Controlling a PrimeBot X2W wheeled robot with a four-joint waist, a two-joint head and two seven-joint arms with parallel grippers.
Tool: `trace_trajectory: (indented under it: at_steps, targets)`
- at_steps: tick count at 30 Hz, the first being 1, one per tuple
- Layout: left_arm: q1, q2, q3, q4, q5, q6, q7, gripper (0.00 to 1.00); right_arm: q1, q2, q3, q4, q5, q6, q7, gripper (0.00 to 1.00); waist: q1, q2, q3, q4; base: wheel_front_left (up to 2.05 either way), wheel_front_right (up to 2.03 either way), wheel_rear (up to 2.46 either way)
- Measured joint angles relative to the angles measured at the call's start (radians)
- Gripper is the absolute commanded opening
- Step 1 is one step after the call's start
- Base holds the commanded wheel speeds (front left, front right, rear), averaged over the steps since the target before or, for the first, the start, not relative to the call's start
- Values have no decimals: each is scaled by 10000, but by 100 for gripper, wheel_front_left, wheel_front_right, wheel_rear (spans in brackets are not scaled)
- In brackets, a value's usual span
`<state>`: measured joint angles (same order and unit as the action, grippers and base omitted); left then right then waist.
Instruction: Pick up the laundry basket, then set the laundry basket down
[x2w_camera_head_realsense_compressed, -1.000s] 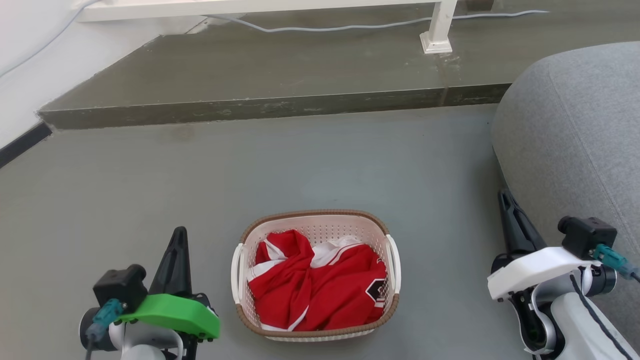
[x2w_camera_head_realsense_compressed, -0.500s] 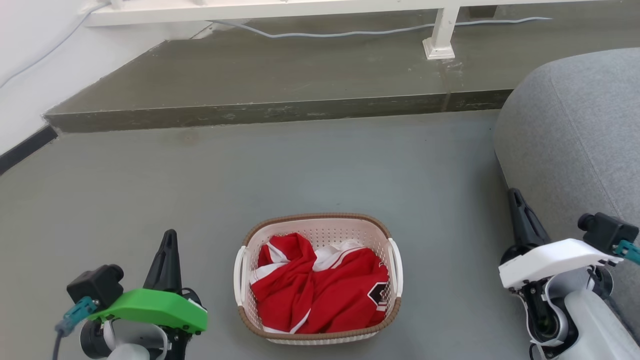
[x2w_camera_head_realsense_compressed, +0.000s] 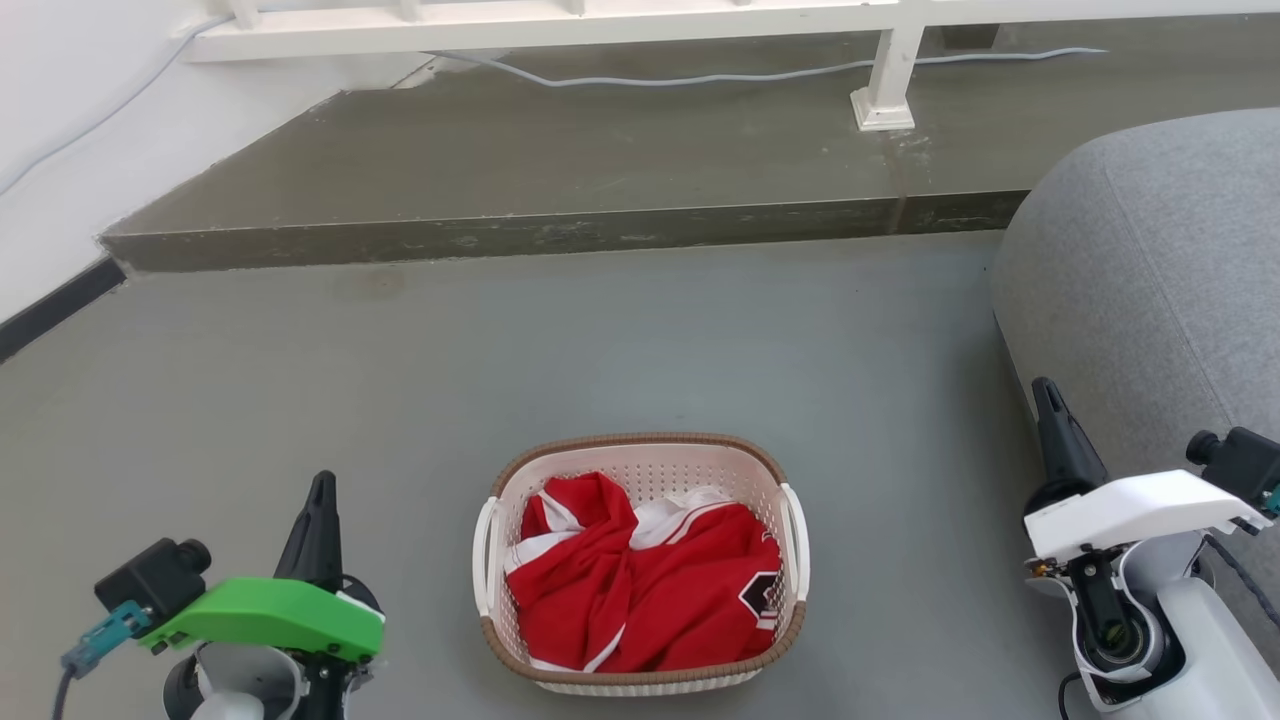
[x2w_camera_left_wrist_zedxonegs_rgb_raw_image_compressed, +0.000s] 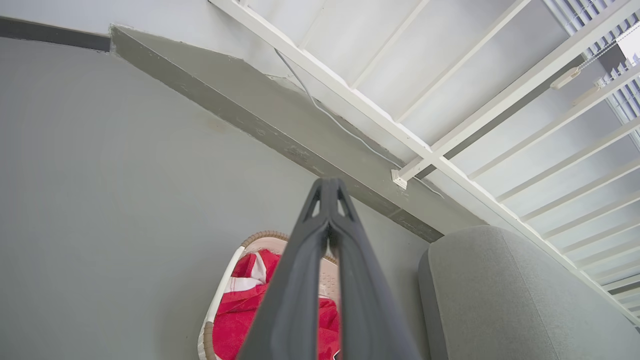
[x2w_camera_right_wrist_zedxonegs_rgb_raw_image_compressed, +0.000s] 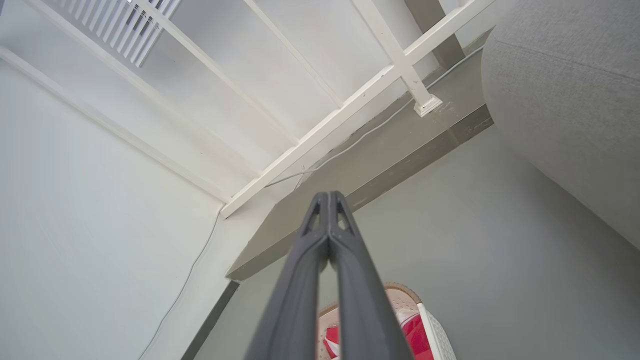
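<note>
the laundry basket (x2w_camera_head_realsense_compressed: 640, 438) rests on the grey floor (x2w_camera_head_realsense_compressed: 400, 400) between the two arms, with a red garment (x2w_camera_head_realsense_compressed: 650, 590) inside it and both white side handles free. the left gripper (x2w_camera_head_realsense_compressed: 322, 482) and the right gripper (x2w_camera_head_realsense_compressed: 1042, 392) stand well apart from it, each with fingers pressed together on nothing. judged from this, neither lift nor set-down has begun.

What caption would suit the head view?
Laundry basket with red clothing on the floor between left tool and right tool.
</note>
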<state>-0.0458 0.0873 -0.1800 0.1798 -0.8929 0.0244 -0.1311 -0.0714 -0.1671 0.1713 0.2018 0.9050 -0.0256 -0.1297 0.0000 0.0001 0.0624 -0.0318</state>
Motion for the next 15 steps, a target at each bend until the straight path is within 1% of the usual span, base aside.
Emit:
trace_trajectory:
  at_steps: [15]
  targets:
    - [-1, 0, 493, 157, -1933, -339, 481, 0, 0, 150, -596, 153, 1894, 366, 476, 0, 0, 0, -148, 79, 0, 0, 0]
